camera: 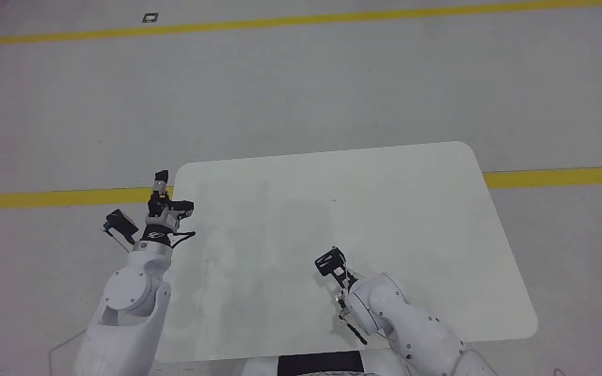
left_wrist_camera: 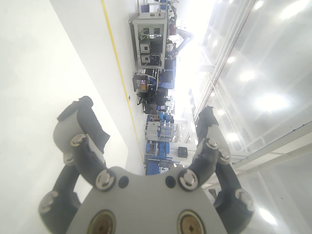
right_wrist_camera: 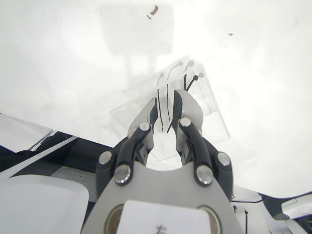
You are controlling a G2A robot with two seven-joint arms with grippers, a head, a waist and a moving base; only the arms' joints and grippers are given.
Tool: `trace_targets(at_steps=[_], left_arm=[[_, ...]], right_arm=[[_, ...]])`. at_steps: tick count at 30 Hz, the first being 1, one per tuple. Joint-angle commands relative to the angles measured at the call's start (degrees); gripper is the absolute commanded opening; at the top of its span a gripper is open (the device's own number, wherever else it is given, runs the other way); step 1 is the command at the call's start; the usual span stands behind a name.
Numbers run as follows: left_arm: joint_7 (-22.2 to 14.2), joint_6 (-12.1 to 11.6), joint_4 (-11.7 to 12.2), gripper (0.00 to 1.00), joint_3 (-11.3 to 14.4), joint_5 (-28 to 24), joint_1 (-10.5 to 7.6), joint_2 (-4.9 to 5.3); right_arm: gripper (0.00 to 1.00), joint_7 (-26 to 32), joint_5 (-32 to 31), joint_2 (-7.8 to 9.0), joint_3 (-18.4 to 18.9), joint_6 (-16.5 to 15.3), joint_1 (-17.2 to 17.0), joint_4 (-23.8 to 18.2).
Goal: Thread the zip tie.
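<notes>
Several black zip ties (right_wrist_camera: 167,98) lie in a clear plastic tray (right_wrist_camera: 212,113) on the white table (camera: 376,207). My right gripper (right_wrist_camera: 165,101) hangs just above the tray. Its fingers (right_wrist_camera: 179,103) stand narrowly open, with two zip tie straps showing in the gap between them; I cannot tell whether they touch. From the top, the right gripper (camera: 329,262) is near the table's front middle. My left gripper (left_wrist_camera: 145,105) is wide open and holds nothing. It sits at the table's left edge (camera: 167,193), pointing away toward the room.
The table's rounded left edge (left_wrist_camera: 73,49) runs beside the left gripper. A small brown speck (right_wrist_camera: 154,9) and a few dark marks lie on the tabletop beyond the tray. Yellow floor lines (camera: 56,197) run behind the table.
</notes>
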Motion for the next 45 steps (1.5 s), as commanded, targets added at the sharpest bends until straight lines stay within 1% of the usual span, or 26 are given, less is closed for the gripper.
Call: trace_targets(at_steps=[1, 7, 11, 14, 16, 28, 38, 45], left_arm=[[0.0, 0.0, 0.0, 1.00, 0.0, 0.0, 0.00, 0.00], [0.0, 0.0, 0.0, 1.00, 0.0, 0.0, 0.00, 0.00], [0.0, 0.0, 0.0, 1.00, 0.0, 0.0, 0.00, 0.00], [0.0, 0.0, 0.0, 1.00, 0.0, 0.0, 0.00, 0.00], [0.0, 0.0, 0.0, 1.00, 0.0, 0.0, 0.00, 0.00], [0.0, 0.0, 0.0, 1.00, 0.0, 0.0, 0.00, 0.00], [0.0, 0.0, 0.0, 1.00, 0.0, 0.0, 0.00, 0.00], [0.0, 0.0, 0.0, 1.00, 0.0, 0.0, 0.00, 0.00]], right_arm=[[0.18, 0.0, -0.1, -0.05, 0.0, -0.2, -0.1, 0.0], [0.15, 0.0, 0.1, -0.40, -0.1, -0.5, 0.3, 1.1], [0.11, -0.1, 0.3, -0.65, -0.1, -0.5, 0.7, 1.7], [0.11, -0.1, 0.4, -0.81, 0.0, -0.5, 0.8, 2.0], [0.13, -0.1, 0.3, -0.90, 0.0, -0.5, 0.8, 1.9], [0.13, 0.0, -0.7, -1.09, 0.9, -0.8, -0.2, 0.8], [0.11, 0.0, -0.6, -1.44, 1.1, -1.5, -0.2, 1.6], [0.07, -0.1, -0.8, -1.67, 1.2, -1.5, -0.3, 1.9]])
